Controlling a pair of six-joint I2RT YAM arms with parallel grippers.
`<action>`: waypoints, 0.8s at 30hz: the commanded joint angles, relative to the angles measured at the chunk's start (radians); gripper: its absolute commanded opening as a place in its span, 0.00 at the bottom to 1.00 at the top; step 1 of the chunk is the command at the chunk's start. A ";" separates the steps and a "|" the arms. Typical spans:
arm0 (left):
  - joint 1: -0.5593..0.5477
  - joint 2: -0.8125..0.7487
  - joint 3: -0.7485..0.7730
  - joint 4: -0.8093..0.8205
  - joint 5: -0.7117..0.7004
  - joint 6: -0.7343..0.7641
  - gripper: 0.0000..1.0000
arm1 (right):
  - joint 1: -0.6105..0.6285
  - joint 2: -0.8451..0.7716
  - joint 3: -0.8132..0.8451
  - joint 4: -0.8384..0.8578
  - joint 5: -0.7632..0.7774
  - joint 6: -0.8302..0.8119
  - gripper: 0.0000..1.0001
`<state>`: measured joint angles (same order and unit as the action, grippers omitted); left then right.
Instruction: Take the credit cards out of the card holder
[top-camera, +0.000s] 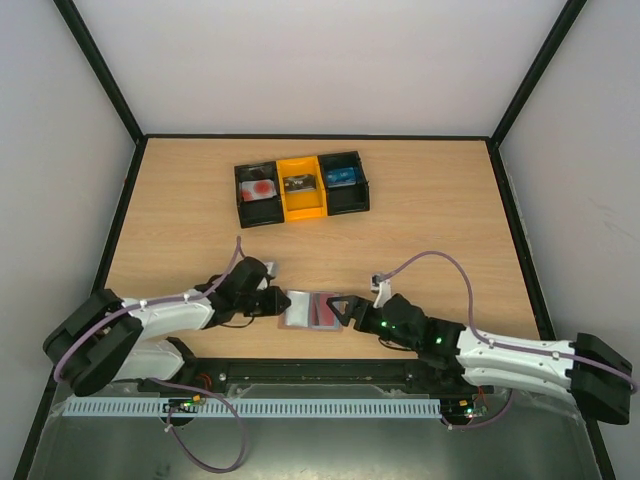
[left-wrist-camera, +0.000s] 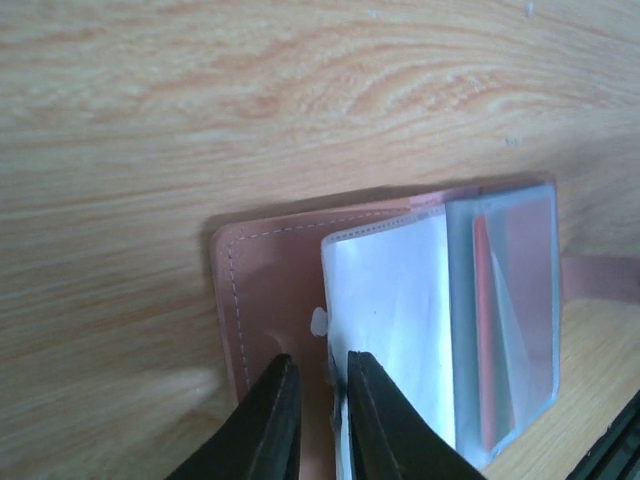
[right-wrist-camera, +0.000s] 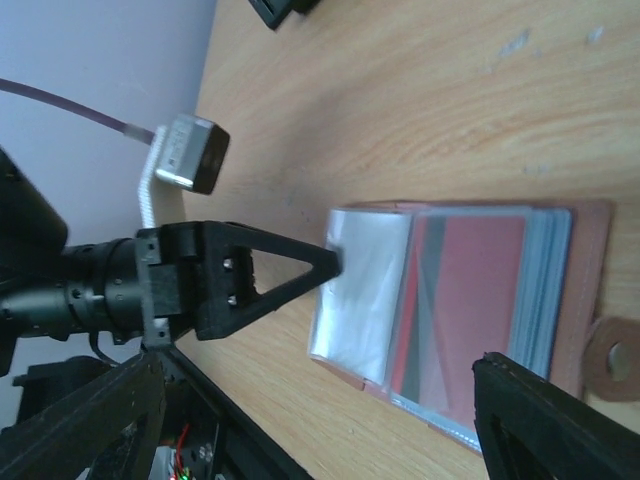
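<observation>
Down at the near edge of the table (top-camera: 430, 230), between the arms, the card holder (top-camera: 310, 308) lay open, long axis running arm to arm. We saw our left gripper (left-wrist-camera: 320, 365) closing on the edge of a clear sleeve (left-wrist-camera: 390, 330), plainest in its wrist view. Our right gripper (top-camera: 350, 312) gaped wide, holding nothing, beside the half with the red card (right-wrist-camera: 470, 290), so we reckoned it nearer. That card's face showed best from the right wrist.

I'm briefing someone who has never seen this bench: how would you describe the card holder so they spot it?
On the wooden table, skip the black-and-yellow tray and look at the near edge, between the left gripper and right gripper. The card holder lies open there: unlike the boxy tray, a flat pinkish-brown wallet with clear sleeves showing a red card.
</observation>
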<state>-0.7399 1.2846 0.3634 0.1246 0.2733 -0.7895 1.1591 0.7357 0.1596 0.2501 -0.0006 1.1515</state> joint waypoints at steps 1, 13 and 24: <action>-0.023 -0.048 -0.049 0.052 0.020 -0.067 0.15 | 0.005 0.118 -0.004 0.142 -0.074 0.038 0.81; -0.037 -0.081 -0.097 0.077 0.010 -0.098 0.06 | 0.007 0.293 0.039 0.170 -0.029 0.028 0.75; -0.050 -0.097 -0.110 0.100 0.009 -0.117 0.03 | 0.007 0.366 0.033 0.236 -0.021 0.060 0.74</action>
<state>-0.7788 1.2037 0.2661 0.2008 0.2806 -0.8944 1.1591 1.0737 0.1749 0.4309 -0.0505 1.1954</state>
